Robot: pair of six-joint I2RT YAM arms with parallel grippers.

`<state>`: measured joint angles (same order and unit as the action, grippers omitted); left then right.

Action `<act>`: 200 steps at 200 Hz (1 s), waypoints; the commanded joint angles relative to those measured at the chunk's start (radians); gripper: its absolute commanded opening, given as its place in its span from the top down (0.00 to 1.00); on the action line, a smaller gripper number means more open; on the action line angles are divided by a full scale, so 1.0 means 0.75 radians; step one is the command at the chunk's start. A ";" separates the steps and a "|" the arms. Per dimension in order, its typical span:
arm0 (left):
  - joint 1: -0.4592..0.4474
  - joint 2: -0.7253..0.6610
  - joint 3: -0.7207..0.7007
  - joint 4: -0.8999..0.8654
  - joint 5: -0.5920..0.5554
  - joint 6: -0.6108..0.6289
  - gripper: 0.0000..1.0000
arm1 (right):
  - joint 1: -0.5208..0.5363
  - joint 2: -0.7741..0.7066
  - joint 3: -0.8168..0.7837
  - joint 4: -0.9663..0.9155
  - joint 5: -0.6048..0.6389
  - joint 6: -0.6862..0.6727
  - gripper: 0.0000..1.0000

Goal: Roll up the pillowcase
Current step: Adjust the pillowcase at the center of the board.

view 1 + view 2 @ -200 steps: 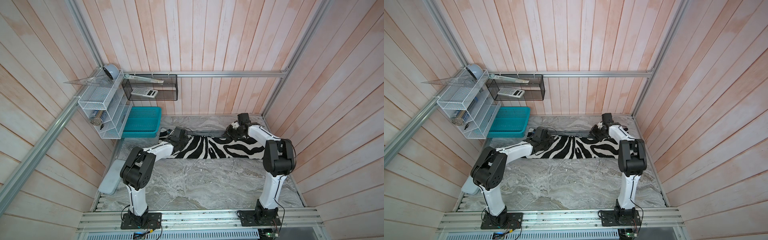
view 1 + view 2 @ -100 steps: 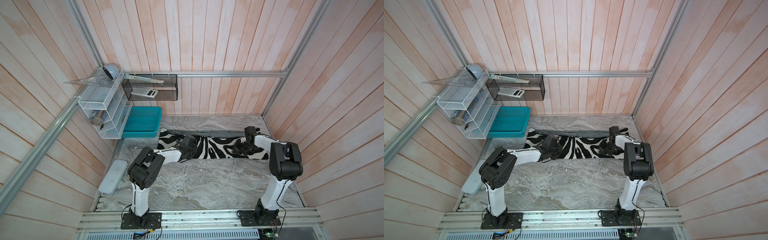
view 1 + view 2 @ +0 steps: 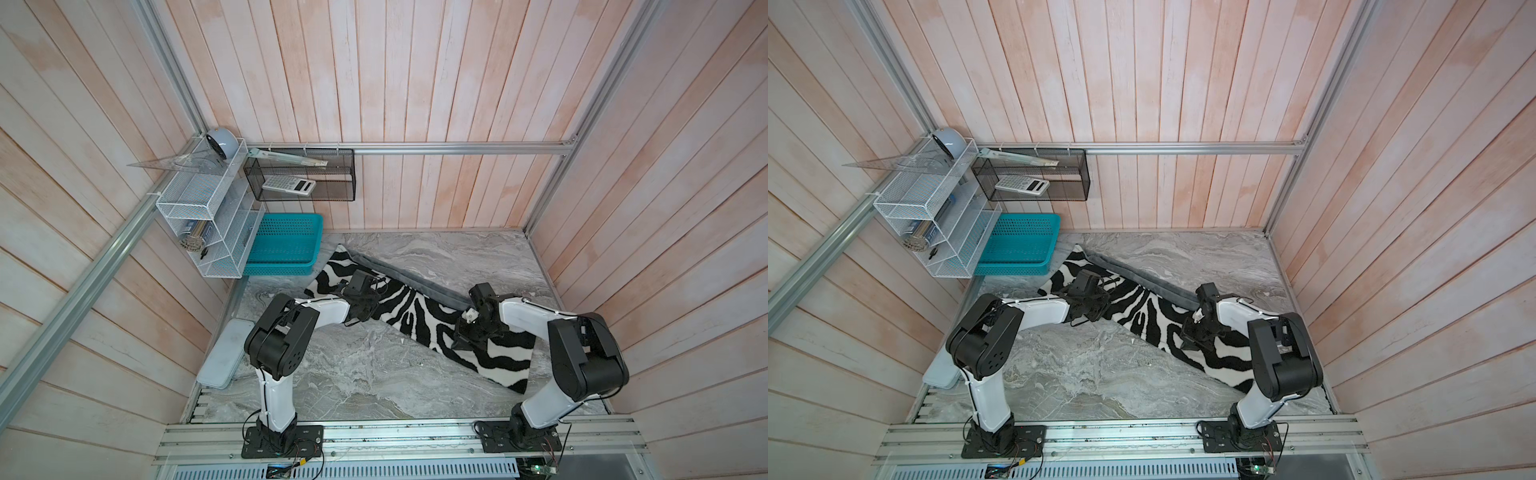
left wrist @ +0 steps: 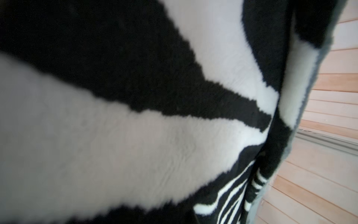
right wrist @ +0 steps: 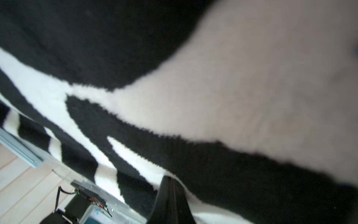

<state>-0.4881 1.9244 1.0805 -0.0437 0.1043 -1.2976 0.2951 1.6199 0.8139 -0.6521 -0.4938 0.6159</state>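
The large plush pillowcase (image 3: 415, 313) (image 3: 1142, 311), zebra-striped black and white on one face and plain dark grey on the other, lay stripes up on the grey marble-patterned tabletop (image 3: 353, 374). It stretched as a long slanted band from about 10 o'clock to about 4 o'clock in both top views. A narrow strip of its grey face was turned over along the edge facing 1 o'clock. We saw the left gripper (image 3: 360, 309) (image 3: 1086, 309) down on the band's 10 o'clock half and the right gripper (image 3: 461, 338) (image 3: 1190, 338) down on its 4 o'clock half. Both had their fingers fully together. Striped plush (image 4: 155, 135) (image 5: 213, 97) crowded each wrist view, so we could not tell whether cloth was pinched between them. Just beyond the band's 10 o'clock end sat a teal perforated plastic basket (image 3: 286, 241). A pale flat rectangular lid (image 3: 224, 353) lay at 8 o'clock by the table's edge.
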 commanded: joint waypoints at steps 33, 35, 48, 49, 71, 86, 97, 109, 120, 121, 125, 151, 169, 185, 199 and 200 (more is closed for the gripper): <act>0.100 0.230 0.520 -0.327 0.096 0.346 1.00 | 0.196 -0.090 -0.041 0.000 -0.256 0.138 1.00; 0.105 0.241 0.542 -0.334 0.102 0.353 1.00 | 0.196 -0.101 -0.031 -0.002 -0.257 0.137 1.00; 0.126 0.315 0.688 -0.412 0.116 0.381 1.00 | 0.197 -0.180 0.099 -0.110 -0.143 0.082 1.00; 0.126 0.318 0.696 -0.415 0.117 0.382 1.00 | 0.196 -0.186 0.109 -0.122 -0.131 0.077 1.00; 0.154 0.422 0.870 -0.490 0.144 0.410 1.00 | 0.193 -0.228 0.373 -0.281 0.234 -0.038 0.83; 0.162 0.466 0.932 -0.521 0.162 0.411 1.00 | 0.202 -0.179 0.540 -0.334 0.462 -0.110 0.66; 0.164 0.477 0.933 -0.528 0.164 0.397 1.00 | 0.220 -0.117 0.606 -0.305 0.568 -0.169 0.58; 0.166 0.464 0.896 -0.519 0.172 0.369 1.00 | 0.243 0.000 0.708 -0.334 0.649 -0.246 0.54; 0.166 0.429 0.829 -0.495 0.170 0.350 1.00 | 0.275 0.134 0.831 -0.411 0.737 -0.319 0.53; 0.166 0.426 0.820 -0.491 0.170 0.348 1.00 | 0.277 0.146 0.842 -0.430 0.742 -0.319 0.53; 0.167 0.408 0.788 -0.472 0.168 0.341 1.00 | 0.289 0.190 0.888 -0.466 0.761 -0.351 0.53; 0.166 0.291 0.566 -0.357 0.162 0.306 1.00 | 0.379 0.327 0.977 -0.450 0.883 -0.440 0.52; 0.164 0.233 0.446 -0.291 0.168 0.280 1.00 | 0.401 0.317 0.947 -0.327 0.859 -0.447 0.49; 0.164 0.191 0.356 -0.235 0.166 0.255 1.00 | 0.412 0.352 0.965 -0.280 0.883 -0.483 0.46; 0.161 0.165 0.305 -0.194 0.168 0.248 1.00 | 0.421 0.404 1.013 -0.293 0.917 -0.511 0.45; 0.160 0.163 0.303 -0.196 0.167 0.247 1.00 | 0.422 0.406 1.014 -0.290 0.920 -0.515 0.44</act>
<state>-0.3611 2.0823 1.3750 -0.2413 0.2249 -1.0870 0.6079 1.8965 1.5261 -0.8898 0.1146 0.2966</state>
